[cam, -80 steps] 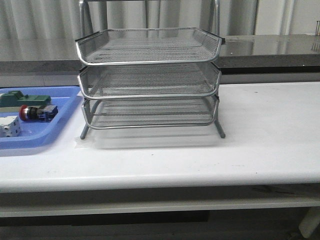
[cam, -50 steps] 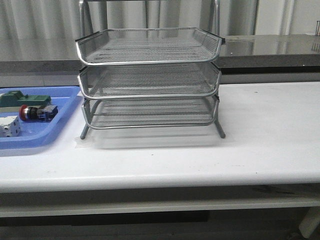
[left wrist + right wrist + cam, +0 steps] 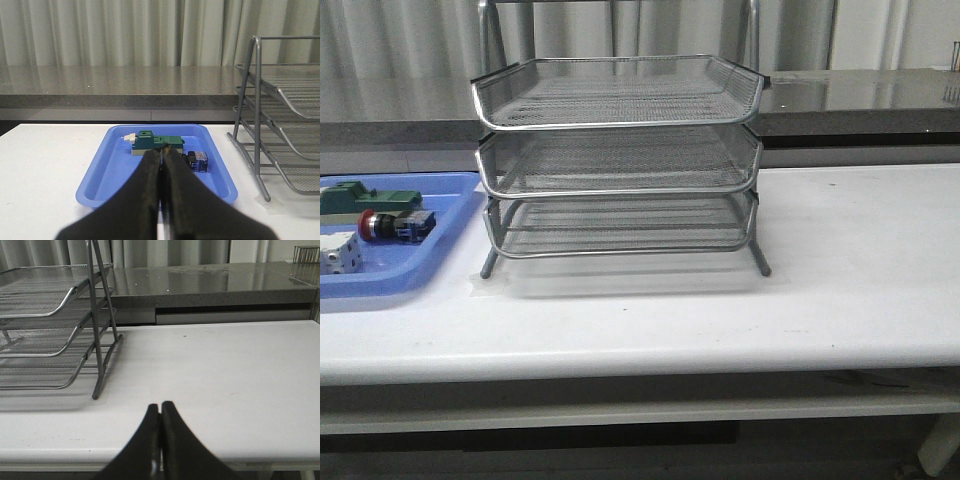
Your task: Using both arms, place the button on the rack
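Ahead, we see the rack (image 3: 618,160) standing mid-table on the white table (image 3: 860,260), its three mesh trays stacked, with broad bare tabletop to its right and the blue tray (image 3: 410,270) just beside its left leg at the table's left edge. We keep both pincers clenched with nothing between them, the left gripper (image 3: 162,150) pointing over the tray's near rim, the right gripper (image 3: 160,407) over bare tabletop well apart from the rack's leg. Our button (image 3: 395,226) lies on its side in the tray, red cap leftward, blue block rightward, between the green block (image 3: 370,198) and the white block (image 3: 338,252).
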Robot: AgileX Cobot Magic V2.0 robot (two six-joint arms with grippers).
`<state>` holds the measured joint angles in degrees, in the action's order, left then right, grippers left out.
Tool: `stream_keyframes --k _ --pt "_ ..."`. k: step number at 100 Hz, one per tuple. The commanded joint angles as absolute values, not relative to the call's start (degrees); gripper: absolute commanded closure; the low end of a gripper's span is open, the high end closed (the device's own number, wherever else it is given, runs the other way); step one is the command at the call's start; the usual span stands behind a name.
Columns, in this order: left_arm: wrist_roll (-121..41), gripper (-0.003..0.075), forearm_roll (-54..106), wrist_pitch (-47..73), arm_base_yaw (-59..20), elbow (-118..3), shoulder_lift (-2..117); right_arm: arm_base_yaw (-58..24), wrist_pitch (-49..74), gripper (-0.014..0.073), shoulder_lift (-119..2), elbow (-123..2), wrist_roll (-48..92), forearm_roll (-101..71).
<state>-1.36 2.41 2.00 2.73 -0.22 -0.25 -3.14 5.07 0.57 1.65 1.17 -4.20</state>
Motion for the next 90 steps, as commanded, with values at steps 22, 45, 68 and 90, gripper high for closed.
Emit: stream_keyframes --k 22,45,68,90 --pt "-0.78 0.0741 2.86 -3.00 2.82 3.04 -2.01 -2.86 -2.83 0.0652 1.78 0.00 1.48 -3.98" --pt "-0.78 0.0741 2.86 -3.00 2.82 3.04 -2.01 -2.86 3.85 0.0652 -0.79 -6.30 1.48 -4.45" --pt "-0.78 0.0741 2.86 -3.00 2.82 3.04 -2.01 -2.86 10.89 0.0652 -12.16 -17.47 1.48 -7.85" --pt "-0.78 0.0741 2.86 -3.00 2.82 3.04 -2.01 -2.86 20.19 0.0652 -26.63 -30.14 1.48 -13.33"
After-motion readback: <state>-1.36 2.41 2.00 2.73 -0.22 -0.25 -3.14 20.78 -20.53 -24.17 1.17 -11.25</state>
